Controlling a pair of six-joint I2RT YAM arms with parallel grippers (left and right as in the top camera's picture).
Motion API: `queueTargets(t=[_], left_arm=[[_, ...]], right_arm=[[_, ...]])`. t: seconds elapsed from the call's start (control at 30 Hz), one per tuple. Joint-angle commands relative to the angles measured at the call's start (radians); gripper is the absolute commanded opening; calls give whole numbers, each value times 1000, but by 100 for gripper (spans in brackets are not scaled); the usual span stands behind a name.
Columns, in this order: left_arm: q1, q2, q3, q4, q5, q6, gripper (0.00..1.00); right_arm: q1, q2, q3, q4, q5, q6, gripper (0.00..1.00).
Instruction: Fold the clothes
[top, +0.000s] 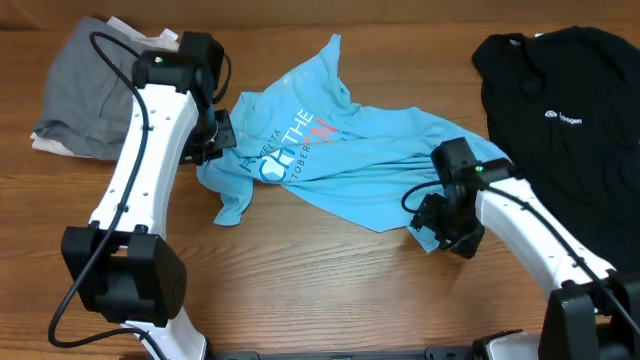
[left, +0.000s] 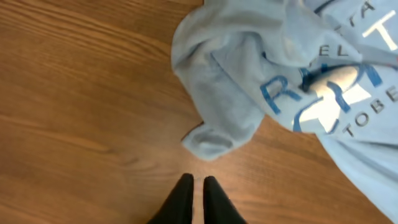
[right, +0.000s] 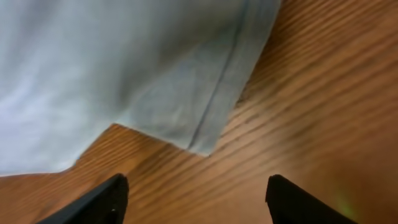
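The right gripper, black fingers spread wide and empty, hangs over the brown wooden table. The crumpled light blue cotton T-shirt lies mid-table, with its hem corner just ahead. The left gripper, fingers nearly together and empty, hovers near a sleeve.

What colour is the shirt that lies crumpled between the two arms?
Light blue T-shirt, with white and coral letters; the overhead view shows it best.

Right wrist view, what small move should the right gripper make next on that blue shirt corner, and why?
Probably ease the right gripper forward and down until the hemmed corner of the light blue T-shirt sits between its jaws. It stands open and empty, and that corner lies flat on the table just ahead.
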Motion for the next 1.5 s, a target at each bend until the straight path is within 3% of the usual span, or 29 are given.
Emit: queueTargets(t=[0.0, 0.17, 0.4, 0.7, 0.83, 1.03, 1.3, 1.47], left_arm=[[1, -19, -56, 46, -24, -17, 23], [1, -19, -98, 87, -27, -13, 27], [1, -19, -98, 90, -32, -10, 27], [1, -19, -98, 90, -32, -10, 28], [1, -19, -98, 83, -32, -10, 27], [2, -19, -98, 71, -32, -10, 27], [2, -19, -98, 33, -32, -2, 27], [2, -19, -98, 6, -24, -2, 27]], right_arm=[[3, -12, -72, 98, -31, 42, 72], [3, -8, -175, 239, -29, 62, 67], [3, -2, -230, 311, -21, 64, 66], [3, 23, -310, 388, -17, 86, 27], [3, 23, -311, 382, -14, 86, 4], [-16, 8, -248, 305, -10, 65, 4], [-135, -109, 90, 28, -6, -183, 4], [-258, -113, 274, -18, -6, -298, 4]])
